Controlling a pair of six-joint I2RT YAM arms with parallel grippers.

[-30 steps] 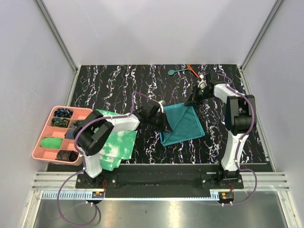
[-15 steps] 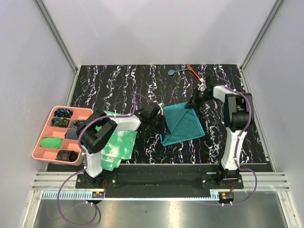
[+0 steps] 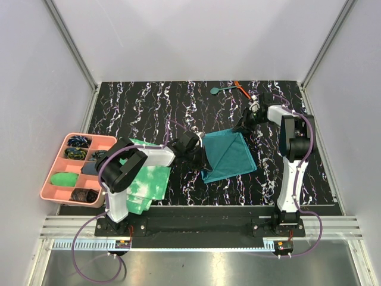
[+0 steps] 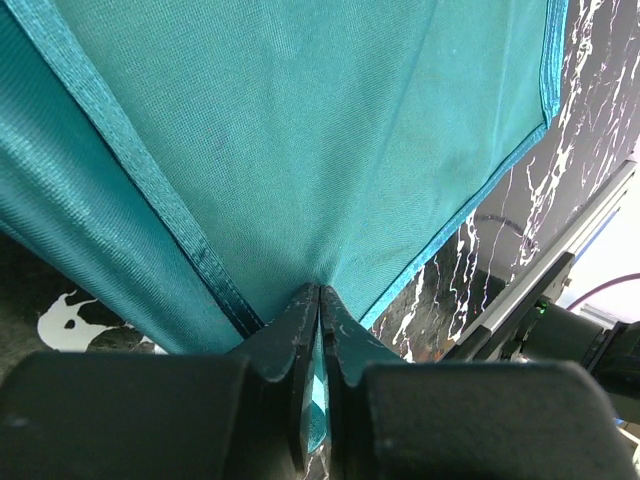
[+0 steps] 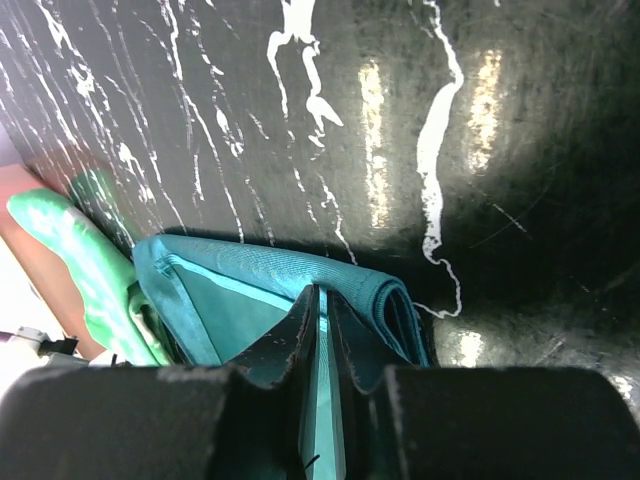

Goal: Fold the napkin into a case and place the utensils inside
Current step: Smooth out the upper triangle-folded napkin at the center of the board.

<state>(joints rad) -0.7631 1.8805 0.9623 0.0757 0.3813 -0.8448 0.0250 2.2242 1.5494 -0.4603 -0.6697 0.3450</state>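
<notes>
Folding of the napkin point(image 3: 231, 156) into the case, shown at mid-fold. The dark teal cloth is seen in the middle of the marbled table point(image 3: 149, 107), already doubled over in part, with a raised edge running across it. No slim pouch is formed yet, so the folding step is judged to be in hand and the loading step not begun.

The left gripper point(image 4: 320, 300) is seen pinched shut on the hem at the cloth's left side, with a thin layer of fabric caught between the jaws. The right gripper point(image 5: 318, 305) is likewise clamped on the cloth, at a rolled fold by its far right corner.

For the next move, it is judged that both pinched points must be let go, now that the lifted layer is laid over the rest.

Counted:
- one napkin;
- two utensils, namely one teal spoon point(image 3: 216, 90) and one orange-red stick point(image 3: 241, 89), laid close together at the far edge of the table, well apart from the cloth;
- two grippers, both engaged;
- one pink tray point(image 3: 54, 164) at the left, with small items in its compartments;
- a pile of green-and-white cloths point(image 3: 149, 182) beside it, whose number cannot be told.
</notes>
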